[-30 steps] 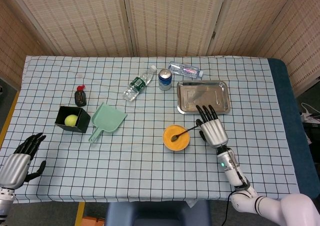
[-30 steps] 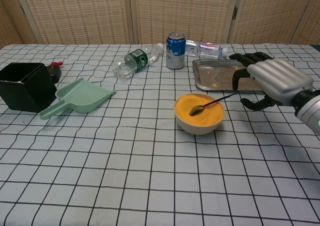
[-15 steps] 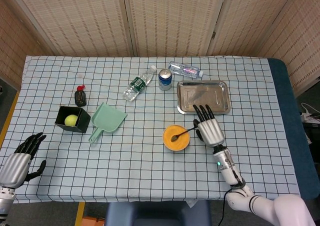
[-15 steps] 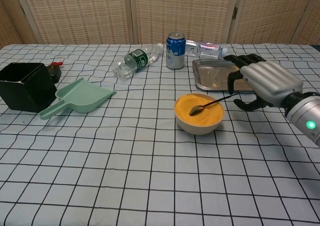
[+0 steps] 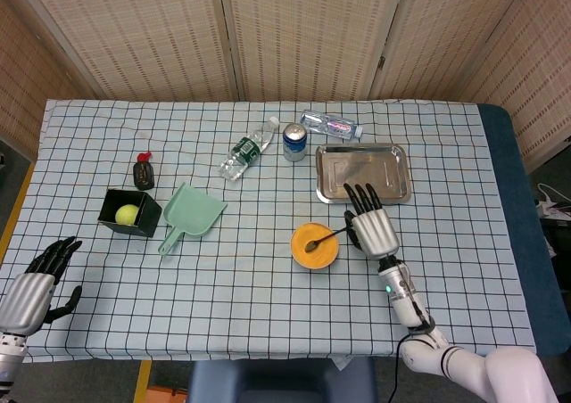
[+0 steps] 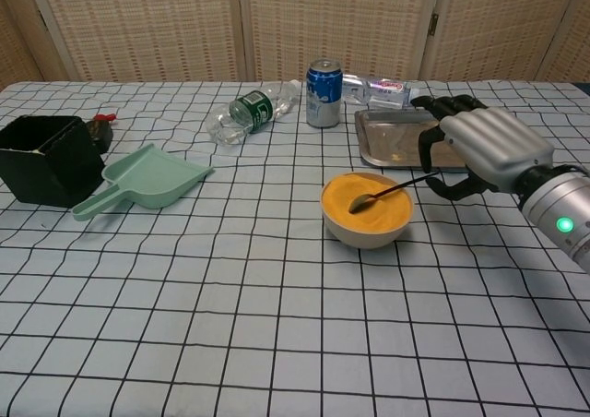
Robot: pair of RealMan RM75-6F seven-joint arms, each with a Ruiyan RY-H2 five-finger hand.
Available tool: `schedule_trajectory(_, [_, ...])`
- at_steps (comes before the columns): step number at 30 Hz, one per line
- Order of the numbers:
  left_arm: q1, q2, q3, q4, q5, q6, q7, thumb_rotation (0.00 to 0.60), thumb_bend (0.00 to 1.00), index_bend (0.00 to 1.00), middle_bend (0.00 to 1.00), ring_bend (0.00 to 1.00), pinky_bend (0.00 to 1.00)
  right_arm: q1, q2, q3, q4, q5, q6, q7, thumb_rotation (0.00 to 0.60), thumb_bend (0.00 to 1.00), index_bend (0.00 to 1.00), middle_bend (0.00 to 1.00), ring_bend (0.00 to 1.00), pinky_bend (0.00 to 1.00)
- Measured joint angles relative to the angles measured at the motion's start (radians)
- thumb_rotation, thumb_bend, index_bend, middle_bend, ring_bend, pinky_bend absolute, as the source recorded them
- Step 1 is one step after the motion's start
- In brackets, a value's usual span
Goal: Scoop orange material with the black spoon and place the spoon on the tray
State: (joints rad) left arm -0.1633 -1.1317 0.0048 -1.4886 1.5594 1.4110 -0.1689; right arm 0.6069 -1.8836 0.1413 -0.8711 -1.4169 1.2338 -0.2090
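The right hand covers the near right corner of the tray; whether its fingers touch the spoon handle cannot be told.

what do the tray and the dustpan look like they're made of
Tray: likely stainless steel, with a shiny, mirror-like surface that reflects light. Dustpan: probably plastic, an even matte mint green all over, pan and handle seemingly moulded as one piece.
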Motion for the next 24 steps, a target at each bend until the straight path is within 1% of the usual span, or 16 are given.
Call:
schedule_trajectory(12, [0.000,0.000,-0.002,0.000,-0.003,0.000,0.002,0.600,0.46,0.00,0.00,0.00,0.17,-0.003,0.000,0.010,-0.004,0.009,-0.022,-0.025,0.600,0.35,0.55,0.00,0.00,0.00])
schedule_trajectory(17, [0.000,0.000,-0.002,0.001,-0.003,0.001,0.001,0.600,0.46,0.00,0.00,0.00,0.17,-0.002,-0.002,0.015,-0.005,0.008,-0.022,-0.022,0.600,0.35,0.52,0.00,0.00,0.00])
schedule_trajectory(24, [0.000,-0.001,-0.003,0.003,-0.006,0.001,0.002,0.600,0.46,0.00,0.00,0.00,0.17,-0.003,-0.003,0.018,0.000,0.008,-0.026,-0.023,0.600,0.35,0.50,0.00,0.00,0.00])
